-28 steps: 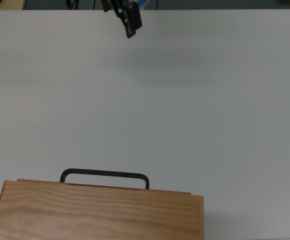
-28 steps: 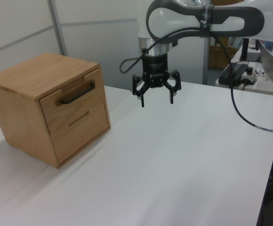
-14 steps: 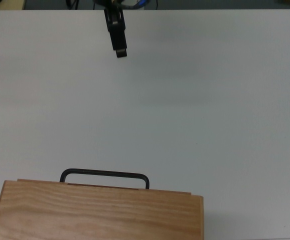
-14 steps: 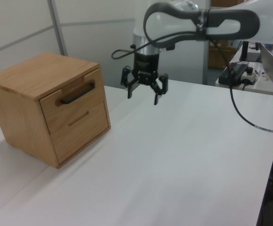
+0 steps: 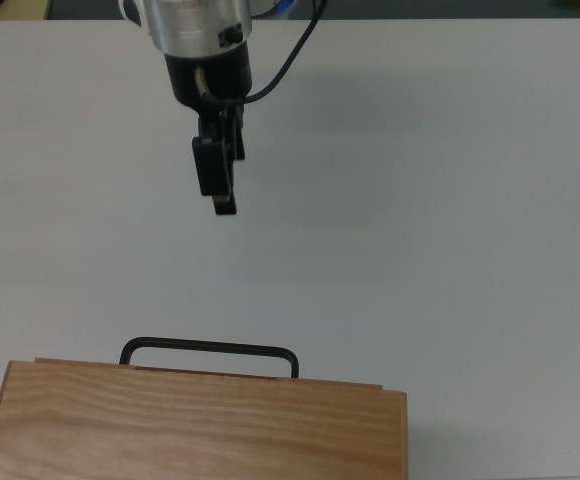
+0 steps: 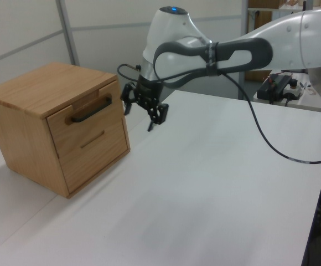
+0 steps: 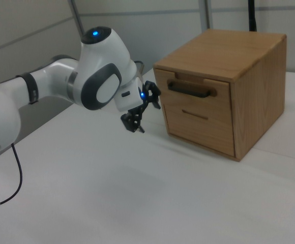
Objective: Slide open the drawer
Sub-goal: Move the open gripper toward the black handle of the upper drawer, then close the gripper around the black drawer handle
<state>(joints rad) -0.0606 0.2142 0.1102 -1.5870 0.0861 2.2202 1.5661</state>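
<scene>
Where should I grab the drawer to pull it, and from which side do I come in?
Grip the black bar handle on the drawer at mid-span. It stands off the front panel, leaving room behind for a finger. Bring the gripper in from the front, fingers above and below the horizontal bar.

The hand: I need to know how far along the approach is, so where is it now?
In the left view the hand hangs above the table, just right of the drawer handle, not touching it.

The top view hides the drawer (image 6: 86, 117) front beneath the cabinet top (image 5: 195, 425), whose near part the bottom edge cuts off.
</scene>
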